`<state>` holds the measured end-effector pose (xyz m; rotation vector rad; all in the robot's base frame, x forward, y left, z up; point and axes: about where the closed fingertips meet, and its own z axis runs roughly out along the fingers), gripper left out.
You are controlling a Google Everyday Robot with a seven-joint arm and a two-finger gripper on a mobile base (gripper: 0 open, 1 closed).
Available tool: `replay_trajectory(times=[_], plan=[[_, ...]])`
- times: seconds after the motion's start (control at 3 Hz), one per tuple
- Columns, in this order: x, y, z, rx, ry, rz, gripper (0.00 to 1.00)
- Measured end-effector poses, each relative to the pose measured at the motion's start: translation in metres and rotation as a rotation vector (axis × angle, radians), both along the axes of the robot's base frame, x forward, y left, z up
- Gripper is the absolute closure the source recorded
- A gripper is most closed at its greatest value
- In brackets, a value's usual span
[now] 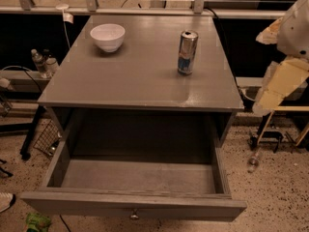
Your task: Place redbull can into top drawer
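Observation:
The redbull can (187,52), slim and silver with blue panels, stands upright on the right half of the grey table top (140,76). The top drawer (135,204) is pulled out wide below the table's front edge, and its inside shows only bare grey floor. A small round knob (134,214) sits at the centre of its front. My gripper (276,87) is the cream-coloured end of the arm at the right edge of the camera view. It hangs beside the table, to the right of the can and apart from it, with nothing seen in it.
A white bowl (107,36) sits at the table's back left. Bottles (41,62) stand on a ledge and a wire basket (48,138) on the floor at the left. A metal stand (270,134) is on the speckled floor at the right. A rail (145,11) runs behind the table.

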<state>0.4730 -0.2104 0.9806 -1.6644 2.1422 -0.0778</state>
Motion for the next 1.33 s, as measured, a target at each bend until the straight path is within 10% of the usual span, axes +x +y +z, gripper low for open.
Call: replay_trajectory(times=[0.67, 1.33], plan=[[0.114, 0.004, -0.043, 0.311, -0.063, -0.063, 0.00], [0.127, 0.010, -0.052, 0.368, -0.076, -0.081, 0.00]])
